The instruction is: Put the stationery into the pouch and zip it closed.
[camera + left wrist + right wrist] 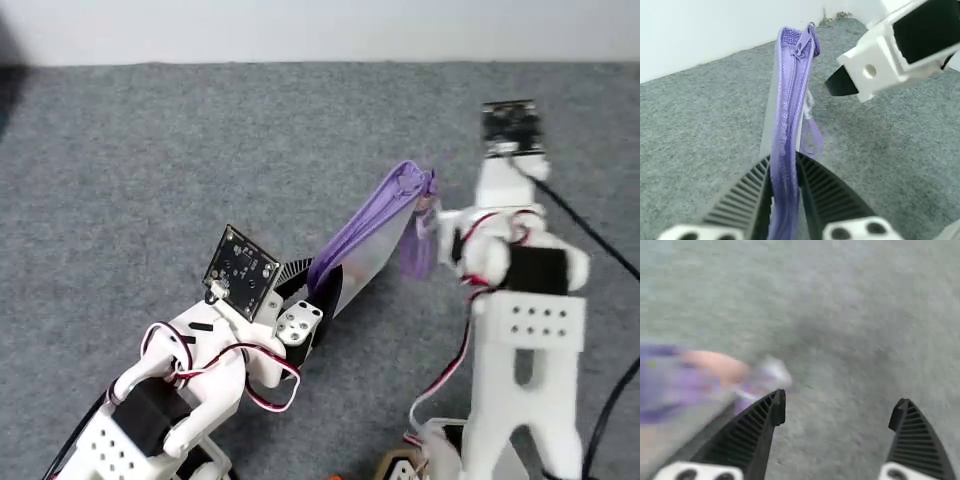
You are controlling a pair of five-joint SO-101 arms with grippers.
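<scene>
Zipping is judged the step in hand: the flat purple zip-topped pouch with translucent sides (365, 235) is pinched at one end by the left gripper (784, 175) above the coarse grey carpet (150, 150), while the right gripper (837, 410) is spread open beside the small slider (802, 45), where a fine pinch is called for.

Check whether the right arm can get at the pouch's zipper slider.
Probably yes: the right pincer is open close beside the zipper slider, with only the pouch's strap between them, and the left pincer holds the pouch up by its other end.
</scene>
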